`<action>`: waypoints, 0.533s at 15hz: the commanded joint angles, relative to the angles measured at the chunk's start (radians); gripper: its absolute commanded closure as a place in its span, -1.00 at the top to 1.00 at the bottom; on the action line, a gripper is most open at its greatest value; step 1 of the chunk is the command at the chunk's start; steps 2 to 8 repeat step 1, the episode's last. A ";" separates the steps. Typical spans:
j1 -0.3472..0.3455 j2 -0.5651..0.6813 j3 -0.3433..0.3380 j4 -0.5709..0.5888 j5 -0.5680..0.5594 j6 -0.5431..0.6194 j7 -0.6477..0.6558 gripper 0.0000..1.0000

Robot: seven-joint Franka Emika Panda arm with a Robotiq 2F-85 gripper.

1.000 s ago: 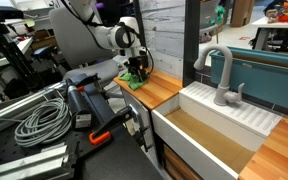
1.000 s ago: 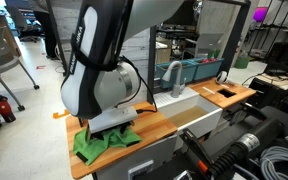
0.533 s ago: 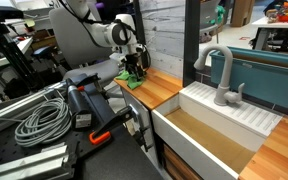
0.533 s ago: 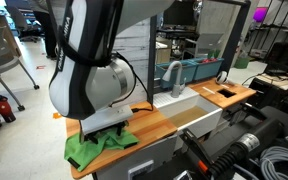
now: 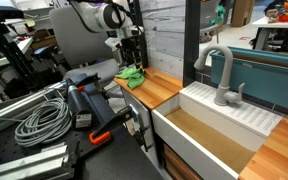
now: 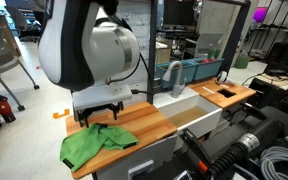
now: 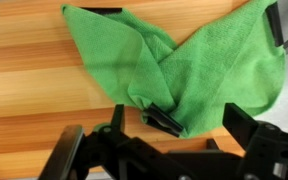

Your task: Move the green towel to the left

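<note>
The green towel [image 6: 94,143] lies crumpled on the wooden counter [image 6: 149,122], near its end away from the sink; it also shows in an exterior view [image 5: 131,75] and fills the upper part of the wrist view [image 7: 184,65]. A small black tab sits on its fold [image 7: 164,121]. My gripper [image 6: 102,106] hangs open just above the towel, apart from it, and holds nothing. It shows in an exterior view [image 5: 127,52] and the wrist view [image 7: 179,128], with one finger on each side of the towel's near edge.
A white sink basin [image 6: 189,112] with a grey faucet [image 5: 222,75] lies beside the counter. Coiled grey cables [image 5: 39,120] and black equipment [image 5: 84,100] sit past the counter's end. An orange counter piece [image 6: 227,92] lies beyond the sink.
The open gripper rose away from the towel. The towel now lies free and more spread out.
</note>
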 commanded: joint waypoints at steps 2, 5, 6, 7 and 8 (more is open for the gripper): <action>-0.011 -0.033 0.010 -0.034 -0.017 -0.001 0.008 1.00; -0.011 -0.033 0.010 -0.034 -0.017 -0.001 0.008 1.00; -0.011 -0.033 0.010 -0.034 -0.017 -0.001 0.008 1.00; -0.011 -0.033 0.010 -0.034 -0.017 -0.001 0.008 1.00; -0.011 -0.033 0.010 -0.034 -0.017 -0.001 0.008 1.00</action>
